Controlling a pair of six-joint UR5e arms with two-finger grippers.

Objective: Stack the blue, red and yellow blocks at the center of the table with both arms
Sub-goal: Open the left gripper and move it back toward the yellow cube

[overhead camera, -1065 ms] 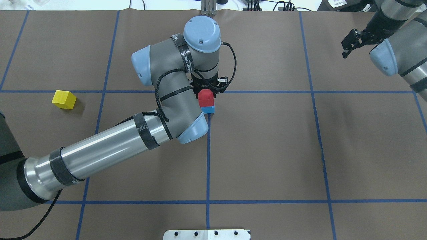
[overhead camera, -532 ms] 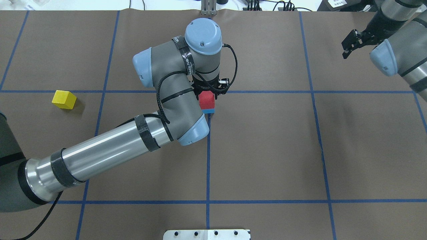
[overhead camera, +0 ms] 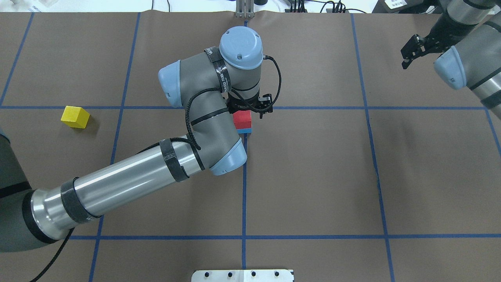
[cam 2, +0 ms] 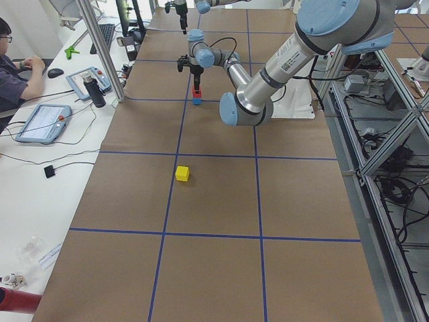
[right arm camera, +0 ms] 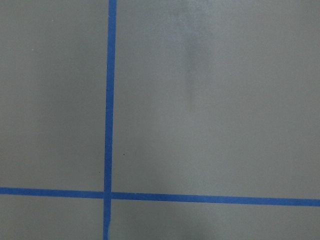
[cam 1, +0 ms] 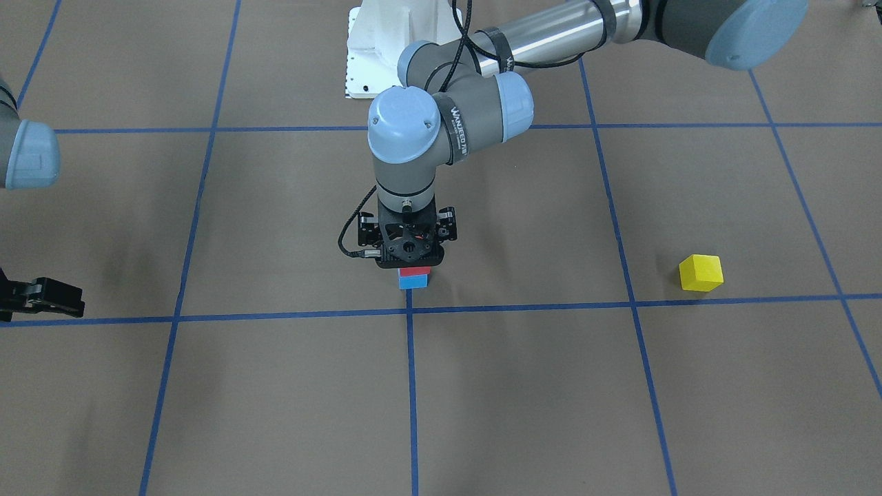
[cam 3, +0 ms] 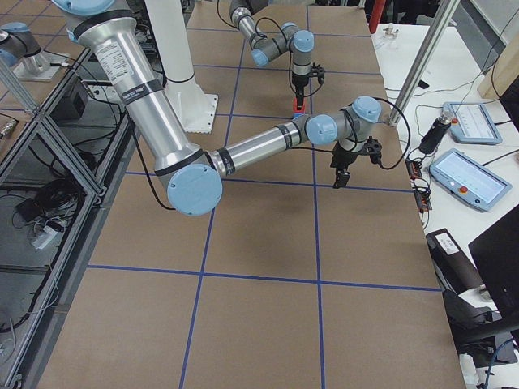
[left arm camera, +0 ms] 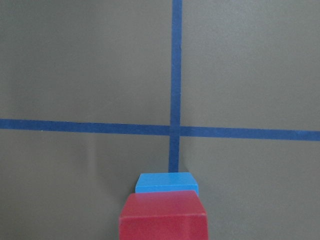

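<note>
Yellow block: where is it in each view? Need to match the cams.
Front-facing: yellow block, right of centre, just above a tape line.
Overhead: far left, below a tape line.
Exterior left: centre.
Exterior right: not visible.
Left wrist: absent.
Right wrist: absent.
Shared landmark: red block on blue block.

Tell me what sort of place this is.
Most likely a robotics lab workcell. A left arm and a right arm work over a brown table taped into a blue grid, and a person sits at a side desk with touchscreen pendants.
</note>
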